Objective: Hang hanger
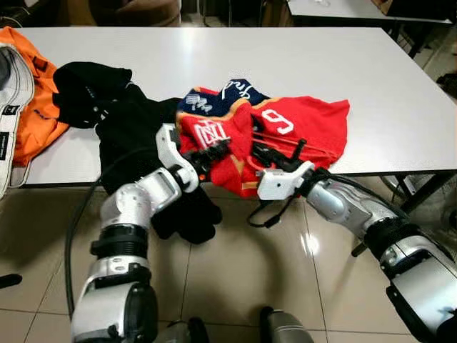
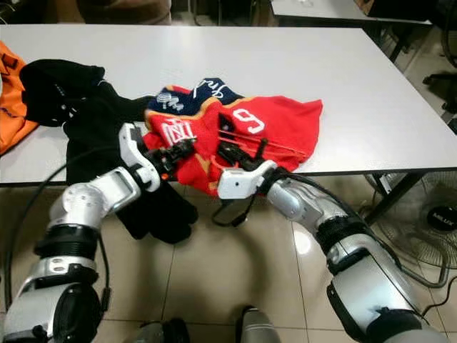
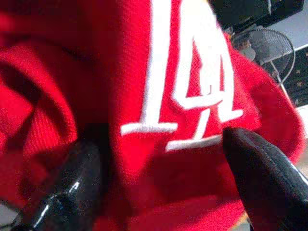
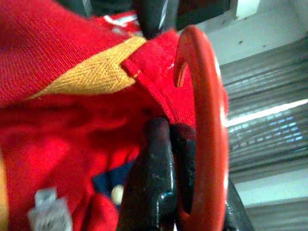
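Judged early in the task: nothing hung yet, no rail or hook in sight to hang from.

At far left on the white table (image 1: 400,93), an orange garment (image 1: 36,107) beside a white one with a waistband; next, a black garment (image 1: 118,121) spilling over the near edge toward the floor.

Left gripper (image 1: 216,151) at the near edge of the red jersey (image 1: 307,125), fingers (image 3: 72,183) spread wide on either side of a fold bearing white lettering, cloth between them but not pinched. Reads as bracing or about to grasp the jersey.

Just beside it, right gripper (image 1: 265,153) also at the jersey's front edge, fingers closed together, with the red hanger (image 4: 207,134) held between them, its hook sticking out free; thin red hanger bar also visible across the jersey in the head views. How firmly clamped, hard to tell. Hanger apparently partly inside the jersey, not yet lifted clear.

Left to do, by this reading: seat the jersey, raise it, carry it to a rail.

Room: glossy tiled floor (image 1: 235,286), a second table behind, a standing fan (image 2: 428,221) at far right.
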Controlling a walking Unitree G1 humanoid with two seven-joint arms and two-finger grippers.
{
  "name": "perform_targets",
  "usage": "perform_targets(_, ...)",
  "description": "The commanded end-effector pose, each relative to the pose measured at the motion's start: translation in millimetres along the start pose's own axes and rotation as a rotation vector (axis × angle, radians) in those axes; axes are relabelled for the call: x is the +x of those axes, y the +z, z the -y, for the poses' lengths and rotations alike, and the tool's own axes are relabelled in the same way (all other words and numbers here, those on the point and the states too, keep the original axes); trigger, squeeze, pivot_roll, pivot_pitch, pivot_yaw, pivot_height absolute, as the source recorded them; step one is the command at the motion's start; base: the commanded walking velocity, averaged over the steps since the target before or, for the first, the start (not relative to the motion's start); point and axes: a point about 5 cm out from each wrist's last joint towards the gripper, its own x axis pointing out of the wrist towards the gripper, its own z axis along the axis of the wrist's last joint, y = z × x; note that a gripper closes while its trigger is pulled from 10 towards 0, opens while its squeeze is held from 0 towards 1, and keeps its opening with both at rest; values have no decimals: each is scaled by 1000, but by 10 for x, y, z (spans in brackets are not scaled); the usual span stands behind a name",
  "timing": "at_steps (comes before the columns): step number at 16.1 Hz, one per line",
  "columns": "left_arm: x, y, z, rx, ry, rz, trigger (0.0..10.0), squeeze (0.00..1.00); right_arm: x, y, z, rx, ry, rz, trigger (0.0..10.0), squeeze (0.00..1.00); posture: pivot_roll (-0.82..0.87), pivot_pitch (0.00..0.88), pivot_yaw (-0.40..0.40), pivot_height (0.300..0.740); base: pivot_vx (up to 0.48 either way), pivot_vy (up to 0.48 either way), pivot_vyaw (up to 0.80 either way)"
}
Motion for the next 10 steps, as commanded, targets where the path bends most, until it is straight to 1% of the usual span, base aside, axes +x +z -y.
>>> perform_targets(1, 25, 6, 6, 3, 15, 1, 10000, 0, 0, 22, 29, 19, -21, 15, 0, 0, -267, 79, 57, 740, 0, 0, 0)
perform_targets(4, 76, -16, 6, 18, 20, 8, 10000, 0, 16, 70, 42, 23, -28, 43, 0, 0, -275, 86, 59, 740, 0, 0, 0)
perform_targets(5, 98, -12, 25, 28, 9, 19, 8196, 0, 17, 83, 45, 24, -30, 50, 0, 0, -280, 92, 61, 740, 0, 0, 0)
perform_targets(6, 119, -4, 45, 33, 1, 32, 0, 0, 13, 90, 40, 26, -30, 53, 0, 0, -280, 92, 61, 740, 0, 0, 0)
perform_targets(8, 185, 33, 111, 50, -20, 70, 0, 0, -9, 99, -13, 40, -16, 52, 0, 0, -285, 94, 63, 740, 0, 0, 0)
perform_targets(10, 187, 56, 89, 49, -9, 89, 0, 0, -19, 110, -42, 46, -11, 52, 0, 0, -285, 97, 67, 740, 0, 0, 0)
